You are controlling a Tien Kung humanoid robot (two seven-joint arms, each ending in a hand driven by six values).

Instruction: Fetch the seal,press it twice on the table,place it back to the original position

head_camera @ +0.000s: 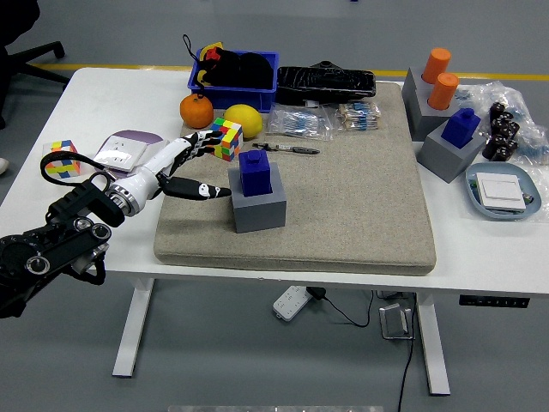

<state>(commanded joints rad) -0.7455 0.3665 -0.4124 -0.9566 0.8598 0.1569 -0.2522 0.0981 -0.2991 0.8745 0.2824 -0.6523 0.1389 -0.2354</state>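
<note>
Head view shows, nearest the camera, the left arm reaching in from the lower left, its left hand (184, 167) spread wide with the fingers relaxed and holding nothing, the thumb stretched toward the grey block (258, 203) on the near left part of the grey mat (343, 197). The blue seal (256, 169) stands upright in the top of that block, just right of the fingertips and not yet touched. My judgement is that the fetch step is only beginning: the hand needs to travel a little further right, close around the seal's blue body and lift it straight up out of its socket before any pressing. The right arm is out of sight. Just behind the hand sits a colourful puzzle cube (227, 138), with an orange (196, 110) and a lemon (243, 118) beyond it, then a blue bin (262, 88). Far right, a second grey block carries another blue seal (465, 125). No brand, label or writing is legible anywhere on these things.
</note>
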